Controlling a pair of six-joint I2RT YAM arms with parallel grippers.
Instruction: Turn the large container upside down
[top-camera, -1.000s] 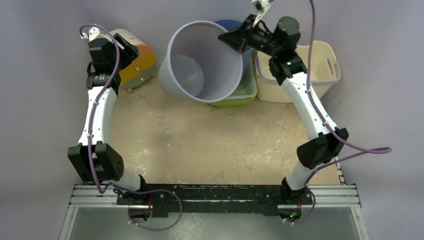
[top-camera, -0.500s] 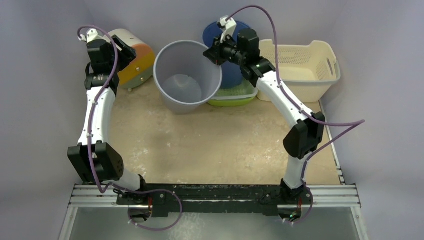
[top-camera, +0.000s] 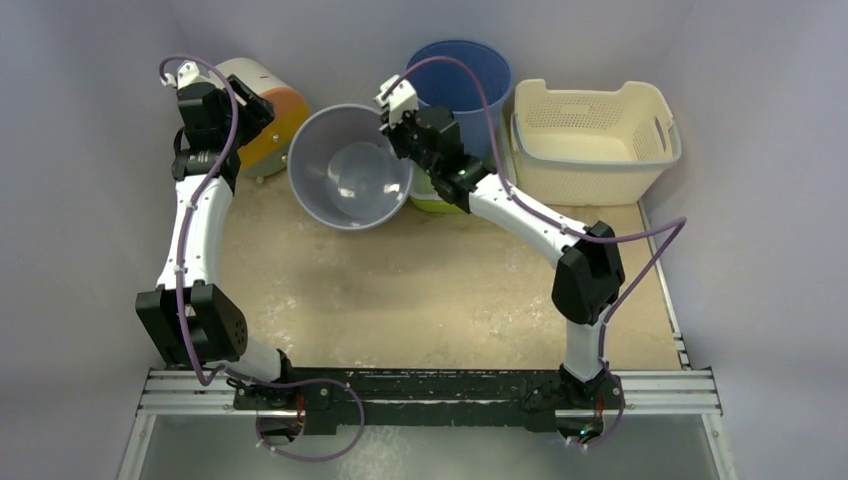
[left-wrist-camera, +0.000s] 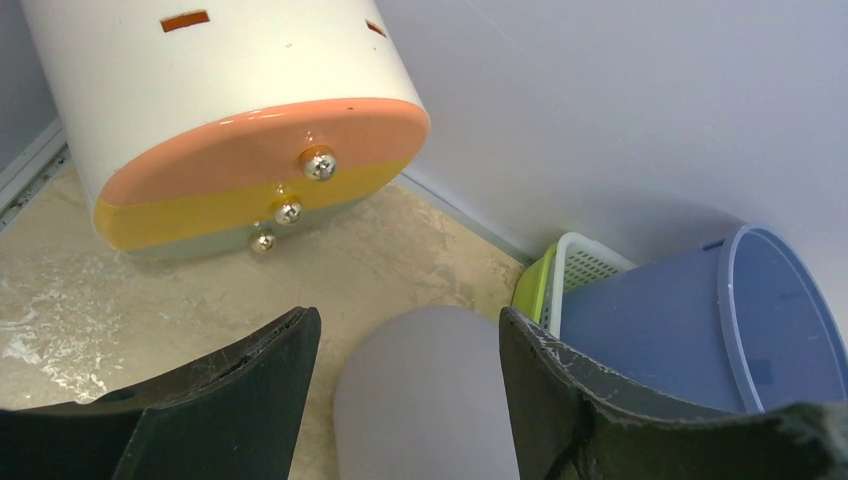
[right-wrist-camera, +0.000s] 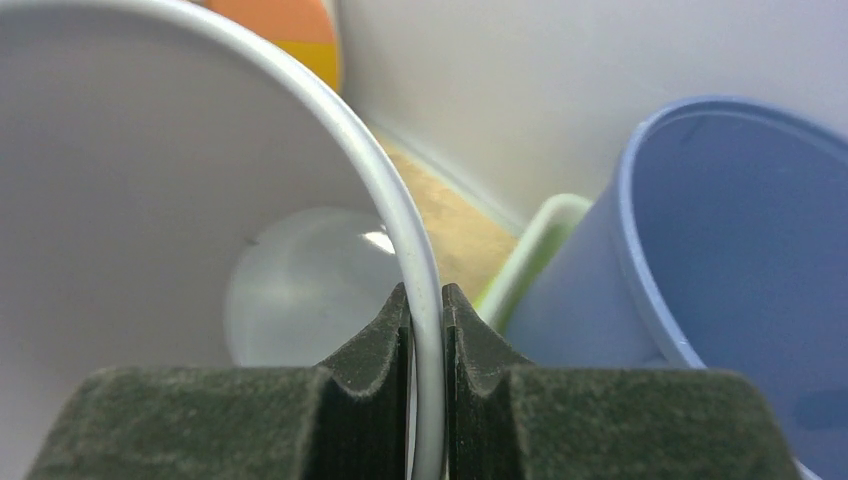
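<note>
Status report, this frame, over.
Right tool shut on rim of grey plastic bucket; left tool open, empty. Bucket mouth-up, not yet flipped. Blue plastic bucket close alongside.

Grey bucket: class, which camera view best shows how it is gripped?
Right wrist view: the right claw clamps the rim of the grey bucket up close. Top external shows the whole bucket; left wrist, only its outer wall.

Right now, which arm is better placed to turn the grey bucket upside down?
Right: the right end effector grips the grey bucket by its rim; the left end effector is open and holds nothing.
</note>
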